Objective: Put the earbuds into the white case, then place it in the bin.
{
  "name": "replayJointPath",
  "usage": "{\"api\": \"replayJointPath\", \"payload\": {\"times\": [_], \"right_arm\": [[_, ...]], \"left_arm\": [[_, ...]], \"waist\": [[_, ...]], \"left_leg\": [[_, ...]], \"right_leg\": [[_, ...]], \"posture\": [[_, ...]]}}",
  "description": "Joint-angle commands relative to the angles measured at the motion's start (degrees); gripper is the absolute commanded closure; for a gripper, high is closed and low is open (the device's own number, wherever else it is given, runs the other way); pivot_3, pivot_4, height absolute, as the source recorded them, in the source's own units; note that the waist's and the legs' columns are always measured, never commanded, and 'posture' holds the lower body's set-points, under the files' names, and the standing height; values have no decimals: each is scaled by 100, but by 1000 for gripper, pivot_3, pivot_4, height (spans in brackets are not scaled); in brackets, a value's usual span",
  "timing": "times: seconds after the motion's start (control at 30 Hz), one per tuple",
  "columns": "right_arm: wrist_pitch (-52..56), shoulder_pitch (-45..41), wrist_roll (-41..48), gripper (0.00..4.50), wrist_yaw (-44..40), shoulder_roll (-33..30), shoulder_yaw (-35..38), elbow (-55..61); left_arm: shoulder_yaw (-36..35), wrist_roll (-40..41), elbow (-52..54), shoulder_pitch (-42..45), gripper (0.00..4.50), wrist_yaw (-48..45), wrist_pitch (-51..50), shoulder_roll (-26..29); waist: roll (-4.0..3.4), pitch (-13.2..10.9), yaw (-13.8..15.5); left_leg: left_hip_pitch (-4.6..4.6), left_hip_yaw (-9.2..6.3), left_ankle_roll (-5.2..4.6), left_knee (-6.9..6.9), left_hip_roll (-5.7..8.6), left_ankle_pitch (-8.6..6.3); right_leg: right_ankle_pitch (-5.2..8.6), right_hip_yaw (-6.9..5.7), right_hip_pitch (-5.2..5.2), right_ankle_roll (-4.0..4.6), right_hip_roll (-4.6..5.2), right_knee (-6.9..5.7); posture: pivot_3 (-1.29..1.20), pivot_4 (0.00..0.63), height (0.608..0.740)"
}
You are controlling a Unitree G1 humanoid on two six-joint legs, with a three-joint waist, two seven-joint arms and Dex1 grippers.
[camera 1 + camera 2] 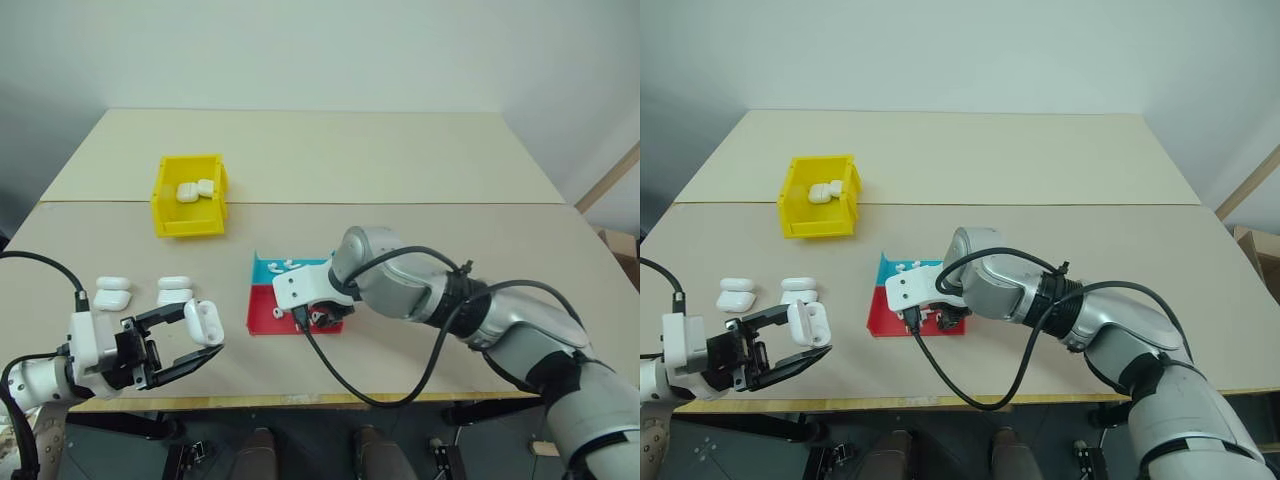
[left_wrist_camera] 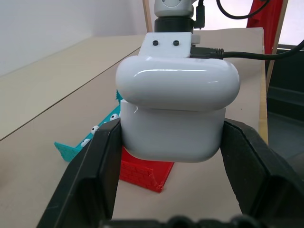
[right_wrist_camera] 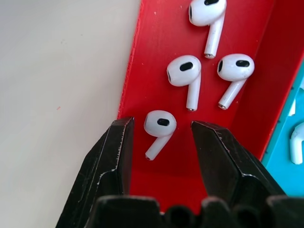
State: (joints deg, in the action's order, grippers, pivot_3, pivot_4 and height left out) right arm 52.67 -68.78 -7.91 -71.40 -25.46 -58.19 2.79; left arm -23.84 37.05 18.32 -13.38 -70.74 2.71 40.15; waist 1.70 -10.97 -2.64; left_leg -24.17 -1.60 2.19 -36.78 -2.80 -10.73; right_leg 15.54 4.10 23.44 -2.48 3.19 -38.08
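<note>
Right pincer (image 3: 159, 137) spread astride one earbud (image 3: 159, 126), stem slanting toward one finger; left pincer (image 1: 190, 340) pinching white case (image 1: 204, 320).

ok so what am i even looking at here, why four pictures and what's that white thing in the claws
It is a two-armed robot working at a beige table. The two wide pictures come from cameras in its head, looking down over its arms. The two close pictures come from a camera on each wrist.

The left tool is shut on a white earbud case with its lid up; that is the white thing. The right tool points down into the red half of a flat red and blue tray, open, with one earbud between its fingers but not gripped yet. More earbuds lie nearby in the tray.

Two more cases sit on the table, and a yellow bin behind holds two others.
</note>
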Motion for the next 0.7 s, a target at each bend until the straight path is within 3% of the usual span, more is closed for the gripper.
{"api": "replayJointPath", "payload": {"times": [0.03,0.07,0.2,0.7], "right_arm": [[-98,-3,-115,2143,-69,32,16,21],[-98,1,-130,2143,-83,37,14,12],[-92,31,-158,3009,-118,49,16,31],[-144,49,-302,3009,-228,63,29,118]], "left_arm": [[-120,-9,142,-25,1680,-1,147,38],[-122,-13,135,-27,1680,-5,151,37],[-133,-39,101,-40,1680,-27,169,29],[-116,-130,-48,-110,1680,-119,322,21]], "waist": [[0,0,1],[0,0,1],[0,0,0],[0,0,0]], "left_leg": [[0,0,0,0,0,0],[0,0,0,0,0,0],[0,0,0,0,0,0],[-1,0,0,1,0,0]], "right_leg": [[0,0,0,0,0,0],[0,0,0,0,0,0],[0,0,0,0,0,0],[0,0,2,0,0,0]], "posture": [[0,150,740],[0,150,740],[0,150,740],[0,150,740]]}}
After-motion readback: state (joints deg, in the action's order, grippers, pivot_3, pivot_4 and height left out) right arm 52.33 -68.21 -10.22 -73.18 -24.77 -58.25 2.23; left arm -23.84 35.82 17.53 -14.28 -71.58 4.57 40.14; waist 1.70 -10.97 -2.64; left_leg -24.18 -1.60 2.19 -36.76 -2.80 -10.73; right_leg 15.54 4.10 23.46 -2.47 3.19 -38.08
